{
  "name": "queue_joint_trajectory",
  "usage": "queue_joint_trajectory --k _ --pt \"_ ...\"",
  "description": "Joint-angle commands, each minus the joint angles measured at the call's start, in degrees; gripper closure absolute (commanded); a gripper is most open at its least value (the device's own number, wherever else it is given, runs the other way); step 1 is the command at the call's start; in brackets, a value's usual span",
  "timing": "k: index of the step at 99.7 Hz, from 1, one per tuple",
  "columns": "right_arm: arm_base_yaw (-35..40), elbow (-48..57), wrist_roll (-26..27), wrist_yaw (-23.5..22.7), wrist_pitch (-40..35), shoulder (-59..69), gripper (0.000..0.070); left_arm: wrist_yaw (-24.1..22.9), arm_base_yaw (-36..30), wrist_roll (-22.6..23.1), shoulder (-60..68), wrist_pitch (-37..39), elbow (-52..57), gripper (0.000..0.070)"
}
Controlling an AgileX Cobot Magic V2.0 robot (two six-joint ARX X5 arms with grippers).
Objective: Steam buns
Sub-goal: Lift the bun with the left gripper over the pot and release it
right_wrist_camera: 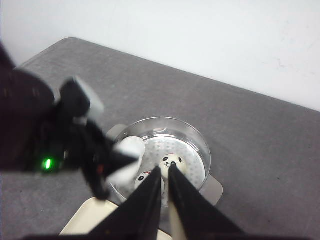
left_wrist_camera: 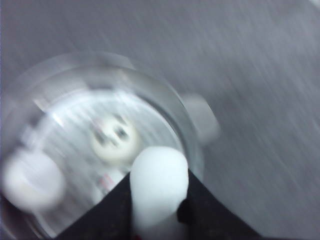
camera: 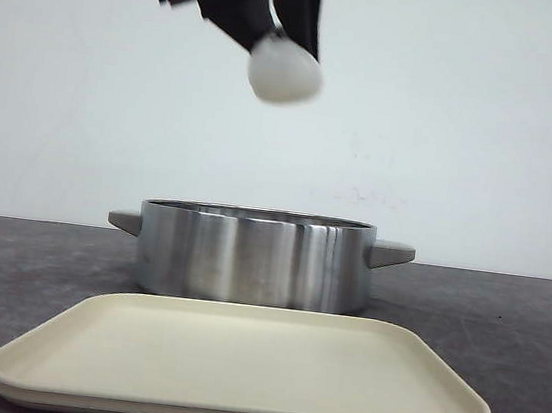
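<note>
My left gripper [camera: 280, 51] is shut on a white bun [camera: 285, 70] and holds it high over the steel pot [camera: 255, 254]. The left wrist view is blurred. It shows that bun [left_wrist_camera: 159, 182] between the black fingers [left_wrist_camera: 210, 210], above the pot's rim [left_wrist_camera: 175, 100]. A panda-faced bun [left_wrist_camera: 115, 137] and another white bun [left_wrist_camera: 32, 182] lie inside. My right gripper [right_wrist_camera: 165, 168] is shut and empty, high above the pot [right_wrist_camera: 200, 145]. In its view two panda buns [right_wrist_camera: 172, 162] [right_wrist_camera: 145, 180] lie on the perforated insert, and the held bun [right_wrist_camera: 125, 159] shows under the left arm.
A cream tray [camera: 237, 363] lies in front of the pot on the dark grey table [camera: 28, 257]. The pot has grey side handles [camera: 391, 253]. A white wall stands behind.
</note>
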Motion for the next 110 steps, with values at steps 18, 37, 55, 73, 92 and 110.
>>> queue_joint_trajectory --k 18,37,55,73,92,110 --pt "0.52 1.22 -0.66 0.07 0.24 0.37 0.0683 0.02 7.17 3.26 6.58 1.99 0.83 0.0700" --pt "0.52 1.20 -0.85 0.09 -0.09 0.76 0.0683 0.48 9.57 3.26 12.07 1.73 0.83 0.0700" --pt "0.52 1.20 -1.33 0.11 -1.07 1.49 0.0683 2.56 9.62 3.26 15.04 1.70 0.83 0.0562" --pt "0.52 1.18 -1.31 0.11 -1.66 1.49 0.0683 2.54 9.49 3.21 15.28 1.86 0.85 0.0054" --pt "0.52 1.18 -1.31 0.13 -1.68 1.49 0.0683 2.54 9.51 3.23 15.26 -2.23 3.17 0.0028" --pt "0.52 0.66 -1.49 1.03 -1.53 1.49 0.0683 2.51 9.16 3.23 13.46 -10.10 8.48 0.0397"
